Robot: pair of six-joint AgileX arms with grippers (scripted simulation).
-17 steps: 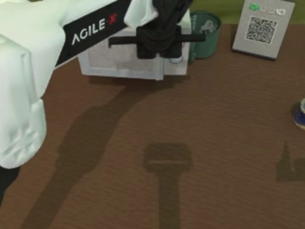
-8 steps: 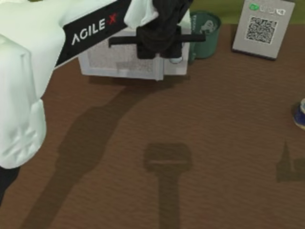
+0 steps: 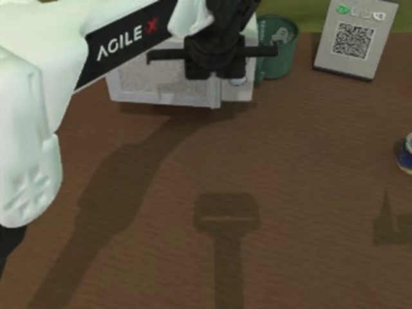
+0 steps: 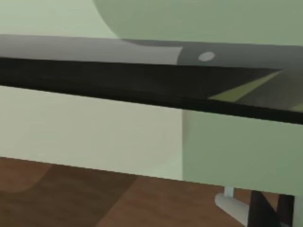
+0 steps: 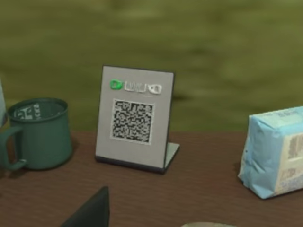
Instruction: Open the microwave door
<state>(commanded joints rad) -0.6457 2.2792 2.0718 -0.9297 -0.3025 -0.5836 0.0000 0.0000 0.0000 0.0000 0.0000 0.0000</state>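
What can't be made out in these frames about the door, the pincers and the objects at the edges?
- Left pincer: top view, its own black body hides the fingers; open or shut unclear.
- Microwave door: top view, arm covers its upper part; whether it is ajar is unclear.
- Right pincer: right wrist view, only a finger tip shows at the bottom edge.
- Blue packet: right wrist view, cut off by the edge.

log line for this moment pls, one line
task: open microwave door | left gripper: over microwave front, by the knob side | door: looks closed | right arm: out of top view
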